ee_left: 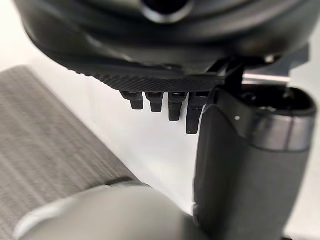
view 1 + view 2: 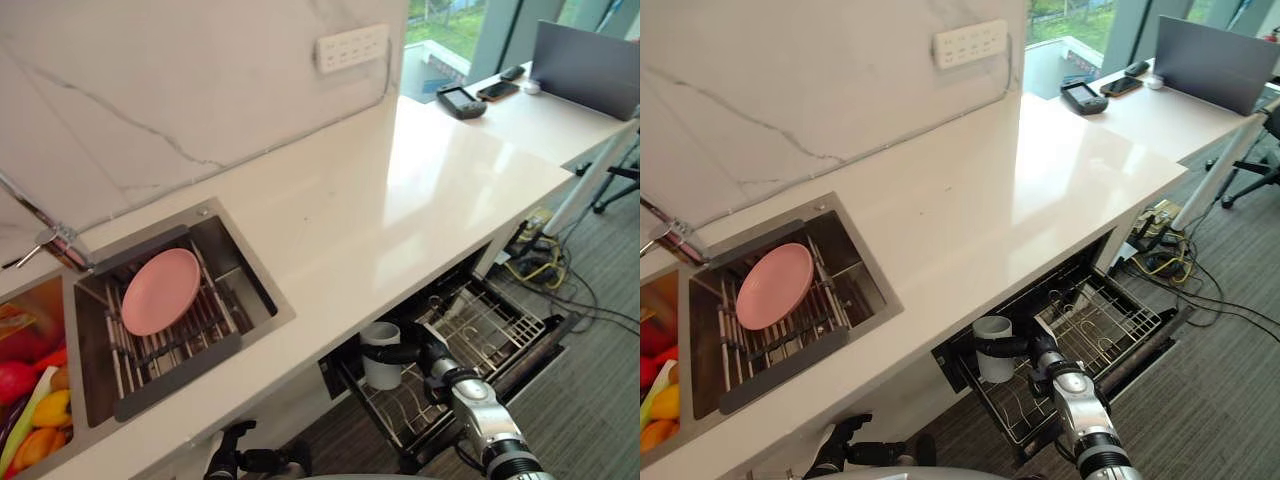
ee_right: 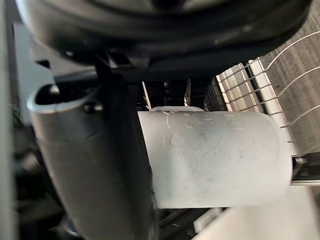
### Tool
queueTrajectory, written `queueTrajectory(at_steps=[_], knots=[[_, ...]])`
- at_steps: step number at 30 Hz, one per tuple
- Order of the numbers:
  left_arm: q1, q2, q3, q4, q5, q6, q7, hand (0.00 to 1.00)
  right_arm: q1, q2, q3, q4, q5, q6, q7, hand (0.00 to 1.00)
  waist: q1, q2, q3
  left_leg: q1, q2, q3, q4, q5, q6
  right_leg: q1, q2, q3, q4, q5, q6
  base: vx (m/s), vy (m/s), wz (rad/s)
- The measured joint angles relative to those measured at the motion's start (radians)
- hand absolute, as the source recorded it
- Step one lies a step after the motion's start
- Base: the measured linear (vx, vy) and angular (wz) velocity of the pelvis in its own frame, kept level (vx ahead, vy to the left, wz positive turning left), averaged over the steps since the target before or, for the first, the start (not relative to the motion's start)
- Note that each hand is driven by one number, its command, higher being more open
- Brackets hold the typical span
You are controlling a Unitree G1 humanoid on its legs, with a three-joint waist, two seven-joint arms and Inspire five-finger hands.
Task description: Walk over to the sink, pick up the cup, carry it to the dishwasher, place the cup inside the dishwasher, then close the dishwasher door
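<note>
Curling round the cup [image 2: 381,374], the right hand [image 2: 425,358] holds it over the dishwasher rack [image 2: 495,330].

White cup [image 2: 379,379], pink plate [image 2: 160,291], grey-veined white wall [image 2: 150,90], grey striped carpet [image 2: 590,400].

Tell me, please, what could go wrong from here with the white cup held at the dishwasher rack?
1. The white cylindrical cup, gripped upright by the right hand, hangs at the edge of the pulled-out wire rack; released there, it might catch a tine and topple.
2. It is close under the white countertop; lifting could knock its rim.
3. Closing before the rack slides in could jam.
</note>
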Motion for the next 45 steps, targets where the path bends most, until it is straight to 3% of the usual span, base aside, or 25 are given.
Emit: queueTrajectory(at_steps=[8,13,14,19,29,33,36,40,42,45], knots=[[-0.085,0.002,0.042,0.033,-0.053,0.028,-0.019,1.0,-0.233,-0.027,0.028,0.264,-0.064,0.057,-0.036,0.0,0.032,0.01,0.088,-0.044,-0.007,-0.066,0.012,0.032,0.018,-0.013,-0.002,-0.059,0.043,-0.021,-0.008,-0.04,0.001,0.23],[-0.154,0.018,0.076,0.053,-0.162,0.044,-0.061,1.0,-0.375,-0.044,0.023,0.385,-0.078,0.074,-0.072,0.0,0.059,0.034,0.168,-0.11,-0.001,-0.107,0.009,0.069,0.014,-0.091,-0.005,-0.084,0.119,-0.052,-0.027,-0.06,-0.026,0.17],[-0.159,0.021,0.077,0.054,-0.187,0.054,-0.07,1.0,-0.386,-0.045,0.021,0.393,-0.083,0.074,-0.077,1.0,0.064,0.037,0.178,-0.117,0.0,-0.11,0.008,0.073,0.012,-0.1,-0.005,-0.084,0.126,-0.054,-0.03,-0.08,-0.041,0.19],[-0.199,0.031,0.124,0.1,-0.296,0.073,-0.116,1.0,-0.448,-0.064,-0.003,0.422,-0.115,0.068,-0.072,1.0,0.082,0.041,0.231,-0.135,0.01,-0.122,-0.014,0.098,0.007,-0.131,0.0,-0.085,0.15,-0.064,-0.041,-0.06,-0.053,0.05],[-0.232,0.053,0.121,0.122,-0.283,0.119,-0.116,1.0,-0.452,-0.045,0.008,0.414,-0.144,0.053,-0.079,1.0,0.082,0.04,0.233,-0.134,0.024,-0.108,-0.039,0.108,-0.001,-0.174,0.0,-0.06,0.198,-0.099,-0.057,-0.03,-0.059,-0.05],[-0.242,0.054,0.113,0.12,-0.242,0.152,-0.115,1.0,-0.385,-0.014,0.008,0.311,-0.106,0.063,-0.135,1.0,0.081,0.04,0.233,-0.109,0.026,-0.069,-0.038,0.098,0.001,-0.175,0.0,-0.01,0.196,-0.095,-0.048,0.03,-0.035,-0.26],[-0.242,0.053,0.11,0.121,-0.218,0.197,-0.116,1.0,-0.257,0.011,0.007,0.132,-0.072,0.075,-0.182,1.0,0.069,0.036,0.231,-0.074,0.026,-0.031,-0.031,0.076,0.002,-0.159,-0.001,0.032,0.186,-0.091,-0.042,0.07,-0.026,-0.33],[-0.22,0.065,0.108,0.134,-0.17,0.267,-0.116,1.0,-0.069,0.05,-0.008,-0.092,-0.069,0.076,-0.221,1.0,0.035,0.001,0.203,-0.03,0.033,0.017,0.0,0.029,-0.003,-0.121,0.005,0.079,0.15,-0.084,-0.033,0.07,-0.015,-0.38],[-0.188,0.082,0.106,0.166,-0.159,0.303,-0.114,1.0,0.044,0.074,-0.014,-0.229,-0.077,0.073,-0.212,1.0,0.0,-0.032,0.15,-0.007,0.041,0.06,0.016,-0.001,-0.008,-0.107,0.016,0.117,0.121,-0.075,-0.029,0.09,-0.014,-0.52],[-0.173,0.088,0.108,0.207,-0.164,0.328,-0.103,1.0,0.145,0.082,-0.033,-0.35,-0.078,0.046,-0.171,1.0,-0.027,-0.048,0.102,0.029,0.05,0.107,0.037,-0.035,-0.012,-0.078,0.029,0.162,0.08,-0.057,-0.024,0.08,-0.011,-0.52]])
